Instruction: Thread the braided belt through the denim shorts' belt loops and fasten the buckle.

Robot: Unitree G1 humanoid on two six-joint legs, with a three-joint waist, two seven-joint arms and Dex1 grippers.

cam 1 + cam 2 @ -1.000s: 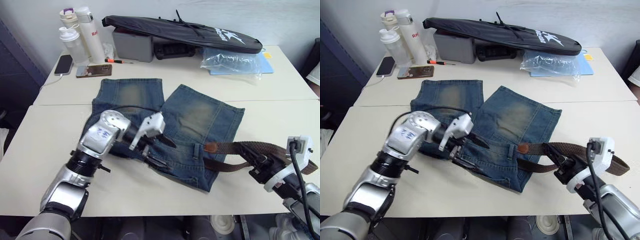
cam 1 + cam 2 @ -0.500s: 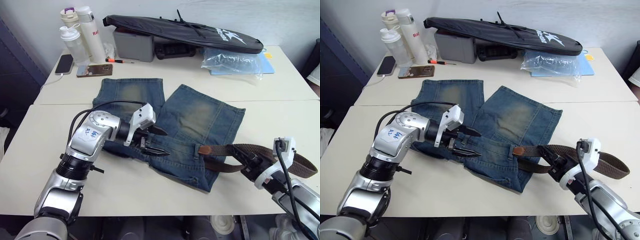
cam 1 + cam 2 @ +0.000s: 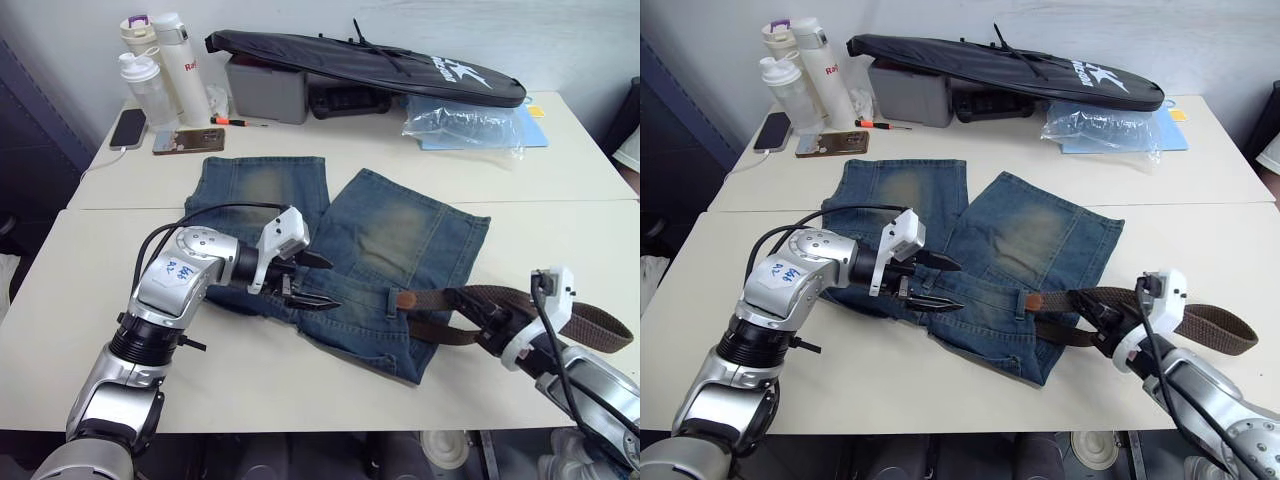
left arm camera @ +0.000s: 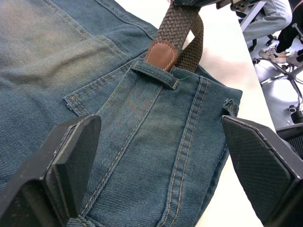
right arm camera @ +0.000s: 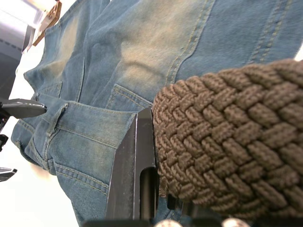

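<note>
Shorts (image 3: 390,240): blue denim, spread flat at the middle of the near table (image 3: 300,385), legs pointing to 12 o'clock, waistband toward 6 o'clock. Pale worn patches on both legs.

Belt (image 3: 590,322): dark brown braid, lying at 3 o'clock of the shorts, bent round in an open loop, its upper run held up off the tabletop by the right gripper. Tan leather end (image 3: 404,299) rests on the waistband, just at a belt loop (image 4: 155,74); in the left wrist view the tan tip touches the loop's upper edge. Whether it passes under the loop cannot be told. Buckle not made out.

Containers, far table, 11 o'clock: three bottles (image 3: 180,65) upright and capped, contents not visible; grey box (image 3: 265,88) at 12 o'clock under a long black bag (image 3: 365,65); clear plastic bag (image 3: 462,124) at 1 o'clock, contents not legible. Phone (image 3: 127,128) and flat brown item (image 3: 187,140) beside the bottles.

Left gripper (image 3: 315,283): arm reaching in from 7 o'clock, forearm low over the table, fingers spread wide, hovering over the waistband at its 9 o'clock side, nothing between them.

Right gripper (image 3: 478,310): arm entering from 5 o'clock, pointed toward 9 o'clock, fingers clamped on the braid near the shorts' 3 o'clock edge.
</note>
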